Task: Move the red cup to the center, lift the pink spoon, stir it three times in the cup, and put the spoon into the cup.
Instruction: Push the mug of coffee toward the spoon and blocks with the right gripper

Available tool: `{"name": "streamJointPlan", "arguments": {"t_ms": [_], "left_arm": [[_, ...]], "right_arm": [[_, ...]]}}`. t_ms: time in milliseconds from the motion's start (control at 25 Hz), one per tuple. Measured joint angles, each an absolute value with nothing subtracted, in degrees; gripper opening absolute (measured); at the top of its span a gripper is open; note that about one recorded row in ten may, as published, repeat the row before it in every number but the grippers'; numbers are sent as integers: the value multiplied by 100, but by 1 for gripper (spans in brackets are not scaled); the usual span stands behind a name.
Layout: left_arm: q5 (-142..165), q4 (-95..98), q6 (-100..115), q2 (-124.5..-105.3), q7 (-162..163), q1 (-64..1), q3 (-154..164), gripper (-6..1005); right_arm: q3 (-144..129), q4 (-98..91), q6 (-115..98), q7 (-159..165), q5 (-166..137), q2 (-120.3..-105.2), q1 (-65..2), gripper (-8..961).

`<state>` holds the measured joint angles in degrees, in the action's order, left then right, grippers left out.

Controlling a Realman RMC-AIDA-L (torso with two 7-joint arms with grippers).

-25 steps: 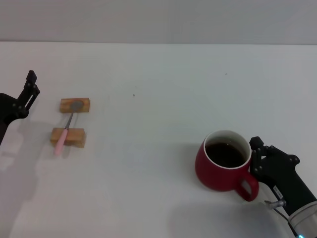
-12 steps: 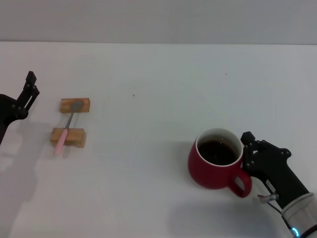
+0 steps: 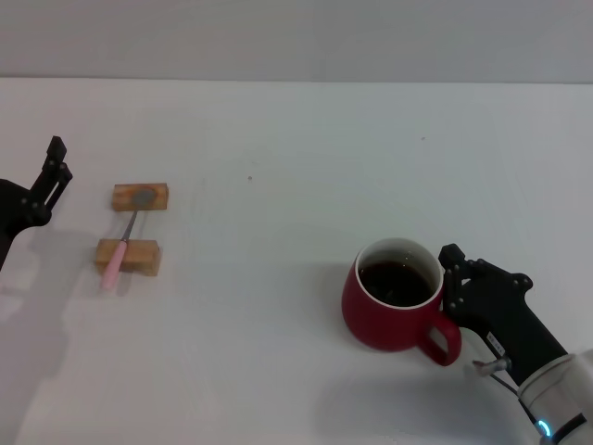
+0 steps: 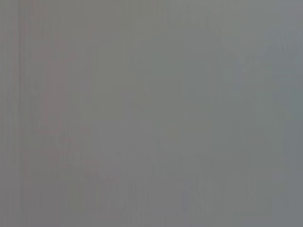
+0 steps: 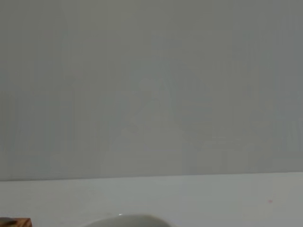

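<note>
Right of the table's point(image 3: 296, 139) middle in the head view, the red cup point(image 3: 389, 311) stands upright, full of dark liquid, with the right gripper point(image 3: 451, 289) touching its rim at the handle side; whether its fingers clamp the cup I cannot tell. Far to the cup's left, the pink spoon point(image 3: 120, 252) lies across two wooden blocks point(image 3: 127, 256), and beyond them the left gripper point(image 3: 54, 176) is parked, fingers apart. The left wrist view shows nothing. The right wrist view catches only the cup's rim and part of a wooden block. Step one seems underway; next comes a level, slow slide to centre.
</note>
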<state>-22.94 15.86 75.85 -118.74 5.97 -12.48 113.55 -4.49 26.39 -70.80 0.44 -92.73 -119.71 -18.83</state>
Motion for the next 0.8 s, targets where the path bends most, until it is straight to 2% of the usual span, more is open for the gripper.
{"name": "streamJointPlan", "arguments": {"t_ms": [800], "left_arm": [[-2294, 1574, 7584, -11874, 597, -1193, 11364, 843]], "right_arm": [[-437, 2654, -7071, 44, -9273, -11971, -2035, -1]]}}
